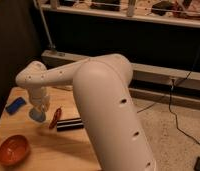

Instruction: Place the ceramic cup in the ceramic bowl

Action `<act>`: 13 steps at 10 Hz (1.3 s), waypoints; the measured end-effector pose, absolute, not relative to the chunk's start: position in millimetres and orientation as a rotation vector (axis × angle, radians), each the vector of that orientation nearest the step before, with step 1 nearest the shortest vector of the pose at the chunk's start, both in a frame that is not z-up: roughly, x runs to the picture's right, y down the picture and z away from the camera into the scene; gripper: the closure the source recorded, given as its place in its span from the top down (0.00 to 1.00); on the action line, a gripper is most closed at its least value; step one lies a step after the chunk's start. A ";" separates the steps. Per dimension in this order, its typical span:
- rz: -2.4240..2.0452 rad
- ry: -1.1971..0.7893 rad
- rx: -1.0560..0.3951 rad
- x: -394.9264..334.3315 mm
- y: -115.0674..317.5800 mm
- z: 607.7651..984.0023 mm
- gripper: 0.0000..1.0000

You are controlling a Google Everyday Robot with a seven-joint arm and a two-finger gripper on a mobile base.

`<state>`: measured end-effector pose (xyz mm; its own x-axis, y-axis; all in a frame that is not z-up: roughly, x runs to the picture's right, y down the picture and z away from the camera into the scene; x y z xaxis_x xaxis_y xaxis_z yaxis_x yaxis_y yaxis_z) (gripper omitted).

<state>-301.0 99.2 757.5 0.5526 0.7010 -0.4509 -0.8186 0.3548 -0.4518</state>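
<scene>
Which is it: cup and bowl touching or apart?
Apart. The camera view shows bare table between the cup, at the claw over the table's left half, and the bowl near the front left corner.

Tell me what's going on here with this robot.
A white robot arm reaches down over the left of a wooden table. Its gripper hangs low beside a red thing and a black bar; it holds the blue cup. The orange bowl sits empty at the front left, apart from the gripper.
</scene>
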 end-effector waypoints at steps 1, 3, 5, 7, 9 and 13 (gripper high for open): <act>0.967 0.176 -0.704 -298.5 99.4 745.1 0.00; 0.911 0.156 -0.698 -293.4 105.6 723.5 0.00; 0.825 0.135 -0.678 -294.0 118.0 706.9 0.00; 0.688 0.105 -0.686 -308.6 143.2 683.1 0.00; 0.539 0.062 -0.693 -328.3 164.4 661.0 0.00; 0.337 -0.018 -0.715 -369.4 188.5 633.1 0.00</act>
<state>-369.4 188.5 633.1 0.9459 0.3092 -0.0986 -0.2972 0.7032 -0.6459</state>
